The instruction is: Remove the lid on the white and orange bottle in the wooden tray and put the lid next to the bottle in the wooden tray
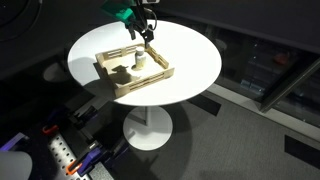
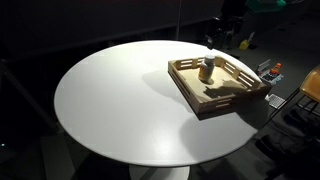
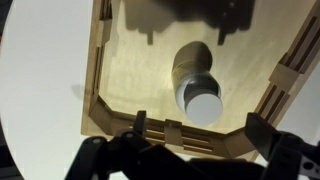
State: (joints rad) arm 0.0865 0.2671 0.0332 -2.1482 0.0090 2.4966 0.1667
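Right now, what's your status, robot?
Tool open, above the wooden tray. Lid on the white and orange bottle. Nothing between tool and lid.

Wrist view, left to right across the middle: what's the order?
table → left wall of the wooden tray → white and orange bottle, lid on → the tray's right wall

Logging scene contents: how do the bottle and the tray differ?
The bottle is an upright round cylinder; the tray is square and shallow. The bottle is white, the tray light wood. The bottle is far smaller than the tray and stands inside it. Both are carried by the white table.
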